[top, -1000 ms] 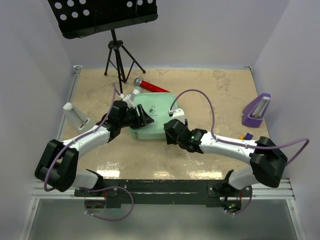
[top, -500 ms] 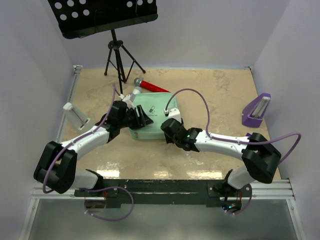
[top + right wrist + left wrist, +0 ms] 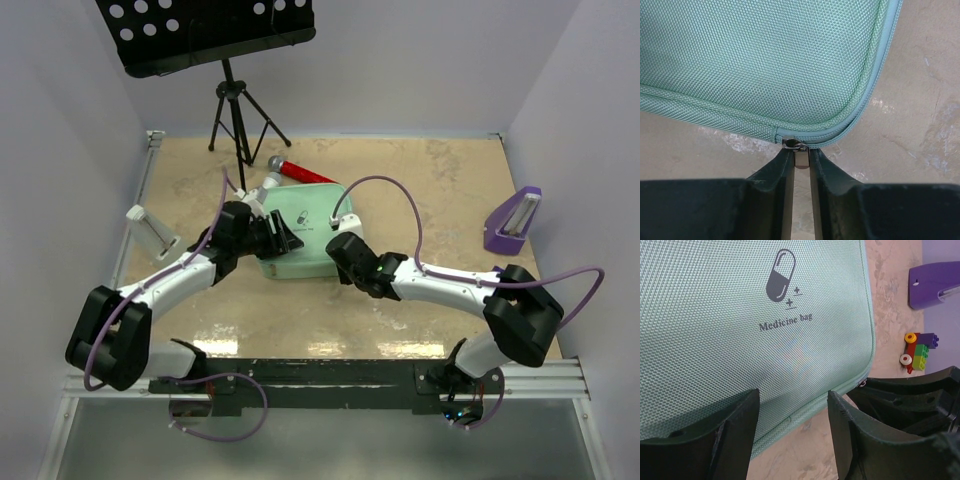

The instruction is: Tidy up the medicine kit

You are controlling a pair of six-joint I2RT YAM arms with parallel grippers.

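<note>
1. Top view: the mint-green medicine kit [image 3: 305, 222] lies on the counter [image 3: 430, 190], between the left tool [image 3: 283, 240] and the right tool [image 3: 338, 247].
2. Left wrist: the left tool's fingers stand wide apart above the kit's printed face and hold nothing.
3. Right wrist: the right tool is narrow and pinches the zipper pull [image 3: 796, 146] at the kit's rounded corner.

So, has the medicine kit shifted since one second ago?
No. The medicine kit lies just as close to the red-handled tool behind it in the top view.
</note>
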